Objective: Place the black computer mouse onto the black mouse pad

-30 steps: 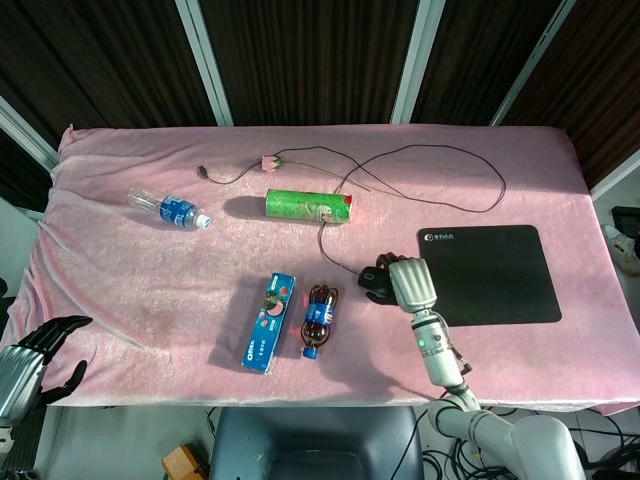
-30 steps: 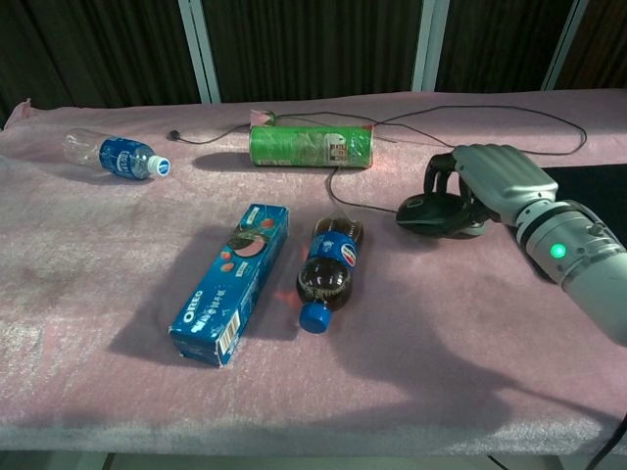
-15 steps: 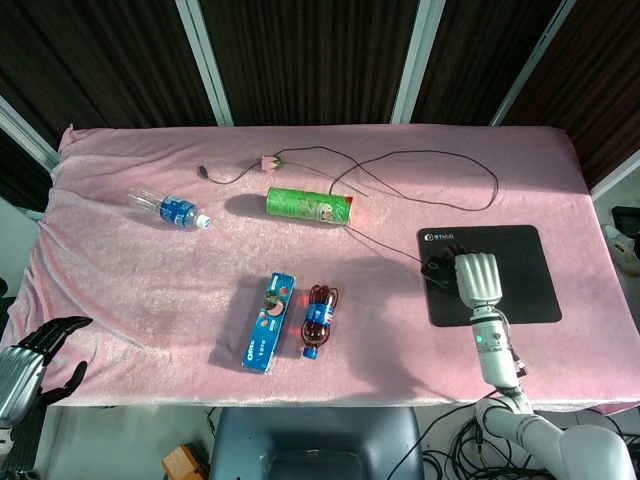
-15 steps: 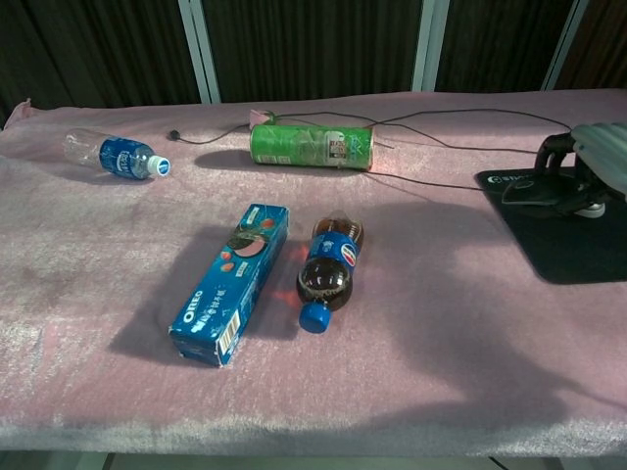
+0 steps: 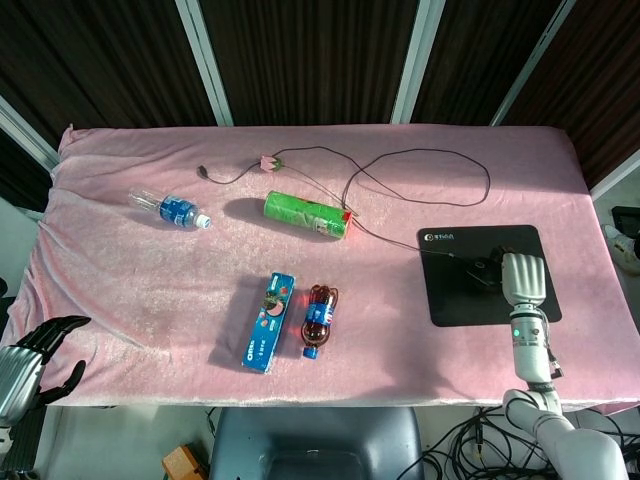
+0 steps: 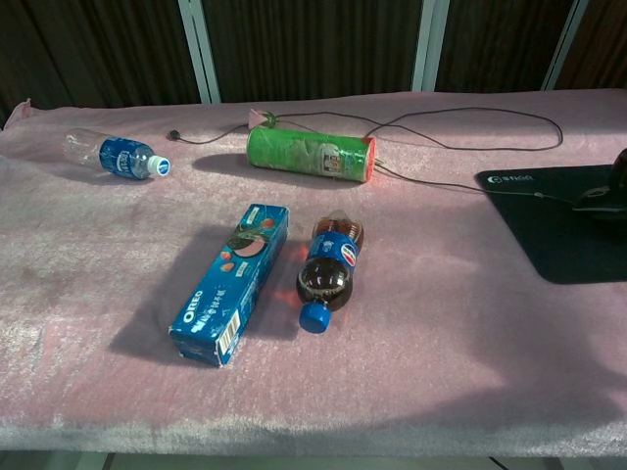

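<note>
The black mouse pad (image 5: 455, 300) lies at the right of the pink table. The black computer mouse (image 5: 485, 272) sits on the pad's middle, and my right hand (image 5: 524, 277) grips it from the near-right side with its fingers over its body. The mouse cable (image 5: 420, 155) loops back across the table behind it. In the chest view the pad (image 6: 549, 230) shows at the right edge, with only the mouse's front (image 6: 600, 199) in frame. My left hand (image 5: 30, 360) hangs off the table's near left corner, fingers apart and holding nothing.
A green can (image 5: 308, 216) lies tilted near the middle, with the cable passing its right end. A blue Oreo box (image 5: 266, 323) and a cola bottle (image 5: 318, 318) lie side by side near the front. A water bottle (image 5: 170, 209) lies at the left.
My right hand carried the mouse rightward from the bare cloth onto the pad's middle. The cable followed, and the green can turned slightly. The left hand stayed still.
</note>
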Available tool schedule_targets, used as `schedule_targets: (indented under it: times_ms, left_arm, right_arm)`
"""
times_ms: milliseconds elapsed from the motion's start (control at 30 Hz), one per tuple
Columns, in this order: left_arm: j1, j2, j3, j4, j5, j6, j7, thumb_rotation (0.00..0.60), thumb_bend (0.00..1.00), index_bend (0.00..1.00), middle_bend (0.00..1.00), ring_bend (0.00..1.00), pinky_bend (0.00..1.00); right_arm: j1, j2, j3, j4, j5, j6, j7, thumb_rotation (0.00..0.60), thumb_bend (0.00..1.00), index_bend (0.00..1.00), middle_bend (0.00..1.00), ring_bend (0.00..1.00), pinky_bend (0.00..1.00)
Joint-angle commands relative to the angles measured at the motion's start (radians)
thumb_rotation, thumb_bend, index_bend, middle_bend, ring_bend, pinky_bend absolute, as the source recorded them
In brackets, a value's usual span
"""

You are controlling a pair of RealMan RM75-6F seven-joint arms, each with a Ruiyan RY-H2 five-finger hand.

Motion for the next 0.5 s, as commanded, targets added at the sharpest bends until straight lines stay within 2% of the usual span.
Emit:
schedule_targets:
  times_ms: [33,100,133,233,400,500]
  left_arm:
    - [0.001,0.000,0.001,-0.001,0.003,0.001,0.002,0.600,0.42,0.22,0.24,0.22,0.41]
    - [0.001,0.000,0.002,-0.001,0.003,0.001,0.005,0.600,0.42,0.22,0.24,0.22,0.41]
    - [0.001,0.000,0.002,-0.002,0.003,0.001,0.006,0.600,0.42,0.22,0.24,0.22,0.41]
    - [0.001,0.000,0.001,-0.003,0.001,-0.001,0.008,0.600,0.42,0.22,0.25,0.24,0.41]
    - [0.000,-0.001,0.002,-0.005,0.001,-0.007,0.015,0.600,0.42,0.22,0.25,0.25,0.41]
    - [0.000,-0.002,0.002,-0.006,0.003,-0.006,0.020,0.600,0.42,0.22,0.25,0.25,0.41]
  right_arm:
    - [-0.013,0.024,-0.015,-0.029,-0.006,-0.044,0.004,0.600,0.41,0.40,0.32,0.27,0.30]
    - [-0.023,0.049,-0.024,-0.064,-0.012,-0.052,-0.001,0.600,0.38,0.24,0.17,0.10,0.12]
    - [-0.029,0.061,-0.027,-0.082,-0.013,-0.051,-0.004,0.600,0.36,0.16,0.10,0.05,0.07]
    - [-0.048,0.101,-0.034,-0.155,-0.026,-0.018,0.004,0.600,0.31,0.02,0.00,0.00,0.01]
    - [-0.101,0.203,-0.050,-0.340,-0.090,0.151,0.068,0.600,0.27,0.00,0.00,0.00,0.00]
    - [-0.148,0.281,-0.052,-0.487,-0.110,0.250,0.058,0.600,0.27,0.00,0.00,0.00,0.00]
